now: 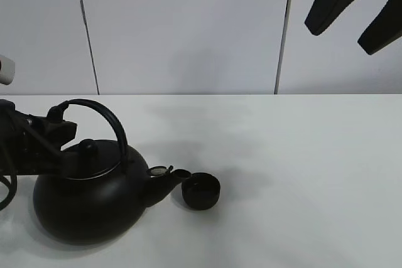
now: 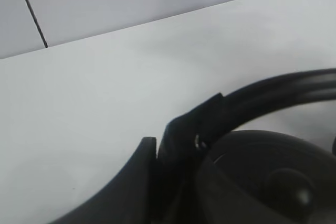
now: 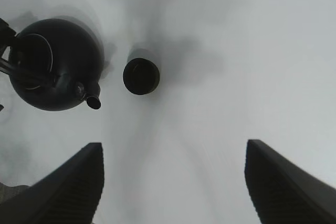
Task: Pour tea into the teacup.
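A big round black kettle (image 1: 88,208) stands at the front left of the white table, its spout (image 1: 168,177) pointing right. My left gripper (image 1: 58,131) is shut on the kettle's arched handle (image 1: 103,117); the left wrist view shows its fingers (image 2: 137,174) clamped on the handle (image 2: 283,90) above the lid (image 2: 283,184). The teacup (image 1: 201,191), small, matte black and handleless, sits upright just right of the spout tip. No stream of tea shows. My right gripper (image 1: 341,39) hangs open high at the back right, holding nothing. It looks down on the kettle (image 3: 55,64) and teacup (image 3: 140,75).
The white table (image 1: 301,167) runs to a white panelled wall (image 1: 188,29) at the back. Black cables (image 1: 7,186) hang by the left arm at the table's left edge. Nothing else lies on the table.
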Robot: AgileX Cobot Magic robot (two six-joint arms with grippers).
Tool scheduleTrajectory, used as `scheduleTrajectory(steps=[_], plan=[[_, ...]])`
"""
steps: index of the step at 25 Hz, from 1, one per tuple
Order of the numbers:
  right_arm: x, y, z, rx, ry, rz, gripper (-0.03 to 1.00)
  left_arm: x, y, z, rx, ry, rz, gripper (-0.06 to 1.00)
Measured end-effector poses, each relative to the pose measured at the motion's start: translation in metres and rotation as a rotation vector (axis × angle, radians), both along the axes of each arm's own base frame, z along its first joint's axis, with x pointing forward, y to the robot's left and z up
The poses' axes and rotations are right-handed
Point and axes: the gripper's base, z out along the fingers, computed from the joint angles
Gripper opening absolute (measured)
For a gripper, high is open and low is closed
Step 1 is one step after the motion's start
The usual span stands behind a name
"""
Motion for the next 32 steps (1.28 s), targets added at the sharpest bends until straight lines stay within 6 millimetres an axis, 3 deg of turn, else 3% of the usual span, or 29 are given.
scheduleTrajectory(steps=[9,17,24,32], plan=[[0.0,0.0,0.0,0.0,0.0,0.0,0.52,0.0,0.0,0.0,0.011,-0.009,-0.005,0.11],[0.0,0.0,0.0,0.0,0.0,0.0,0.52,-0.014,0.008,-0.003,-0.013,0.012,0.009,0.11],[0.0,0.0,0.0,0.0,0.0,0.0,0.52,-0.019,0.009,0.001,-0.052,-0.015,0.01,0.29],[0.0,0.0,0.0,0.0,0.0,0.0,0.52,-0.036,0.015,-0.007,-0.067,0.057,-0.006,0.33]])
